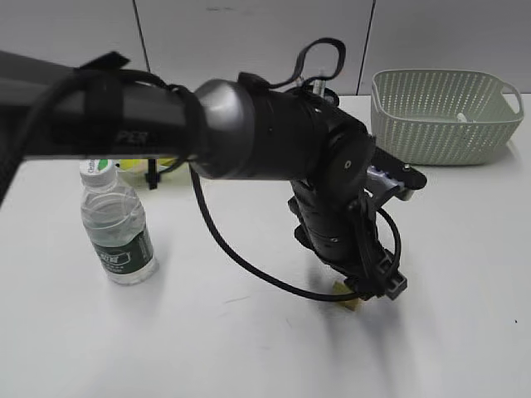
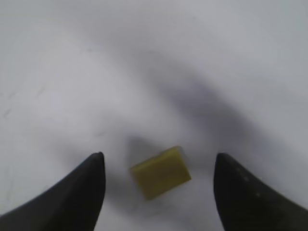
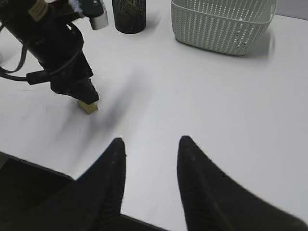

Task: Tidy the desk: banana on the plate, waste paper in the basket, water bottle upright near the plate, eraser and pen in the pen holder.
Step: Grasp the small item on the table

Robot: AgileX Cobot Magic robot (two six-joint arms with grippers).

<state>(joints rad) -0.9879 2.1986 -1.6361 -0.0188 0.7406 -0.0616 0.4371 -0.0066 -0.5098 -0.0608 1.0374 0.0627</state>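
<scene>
A small yellow eraser (image 2: 160, 172) lies on the white desk (image 1: 249, 348) between the tips of my open left gripper (image 2: 159, 158). The jaws stand to either side of it, not touching. In the exterior view the left gripper (image 1: 358, 290) points down over the eraser (image 1: 349, 302). The water bottle (image 1: 116, 224) stands upright at the left. The basket (image 1: 444, 116) is at the back right, and the black mesh pen holder (image 3: 129, 14) stands left of it. My right gripper (image 3: 151, 141) is open and empty, high over bare desk. Banana, plate and pen are largely hidden.
The left arm (image 1: 249, 124) spans the exterior view and hides the desk's back left; a bit of yellow (image 1: 129, 163) shows under it. A small white bit (image 1: 461, 117) shows inside the basket. The desk's near edge (image 3: 43, 168) lies left of the right gripper.
</scene>
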